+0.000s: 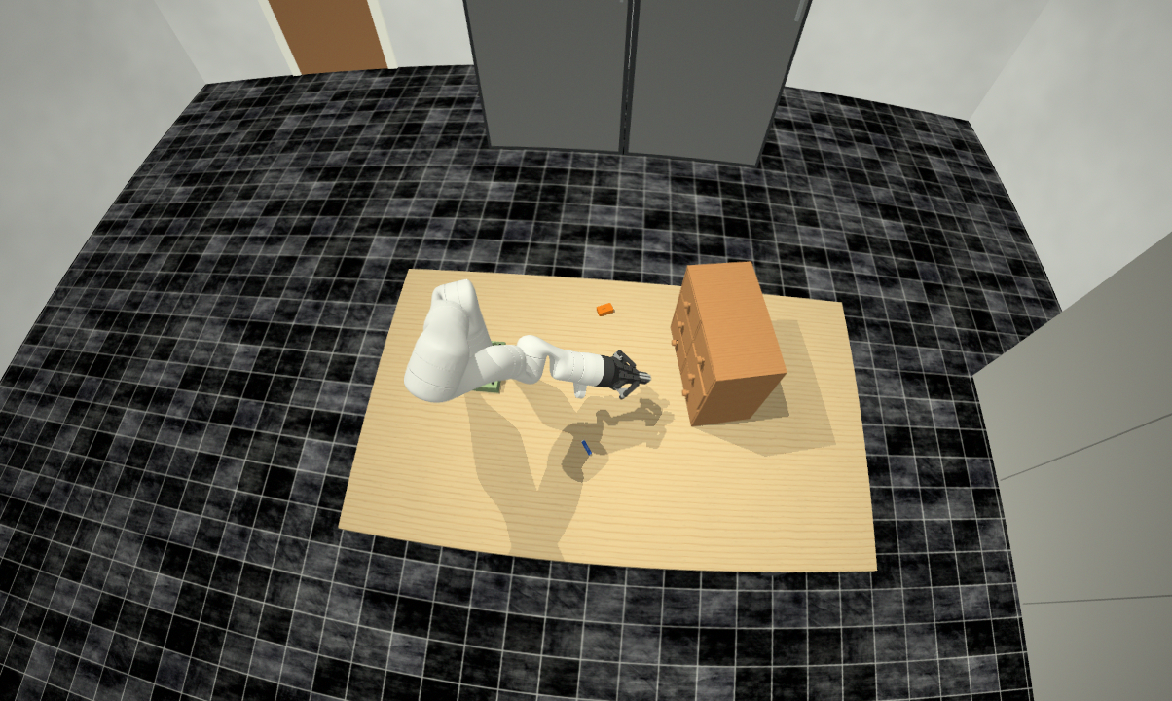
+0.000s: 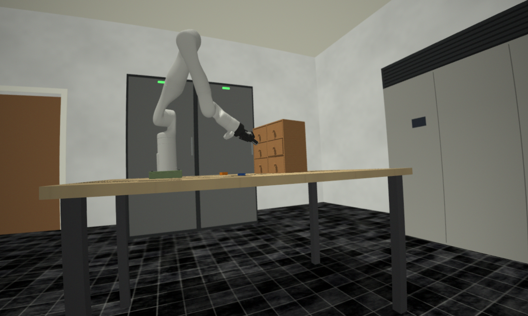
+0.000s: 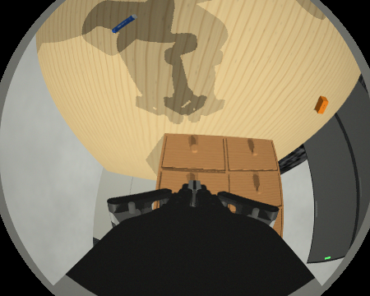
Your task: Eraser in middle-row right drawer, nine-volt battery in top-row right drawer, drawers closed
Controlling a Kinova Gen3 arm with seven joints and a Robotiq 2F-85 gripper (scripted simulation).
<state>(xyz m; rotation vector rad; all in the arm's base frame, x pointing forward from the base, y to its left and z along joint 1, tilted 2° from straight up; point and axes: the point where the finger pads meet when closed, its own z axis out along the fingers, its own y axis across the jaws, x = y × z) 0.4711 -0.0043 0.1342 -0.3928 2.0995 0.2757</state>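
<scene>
While the gripper point(image 1: 646, 377) point(image 2: 256, 142) point(image 3: 194, 187) has its fingers together, the wooden surface point(image 1: 712, 505) point(image 2: 219, 181) point(image 3: 251, 82) stands on the dark tiled floor point(image 1: 224, 217) point(image 2: 219, 267), near grey cabinets point(image 1: 555, 78) point(image 2: 159, 157) point(image 3: 337, 197).

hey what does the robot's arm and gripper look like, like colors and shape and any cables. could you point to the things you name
The arm point(image 1: 452, 349) point(image 2: 200, 74) is smooth, glossy white, with rounded tubular segments and thin seams. The gripper point(image 1: 645, 377) point(image 2: 256, 142) point(image 3: 194, 187) is black, with angular linkages and two slim grey-tipped fingers. No cables show.
</scene>
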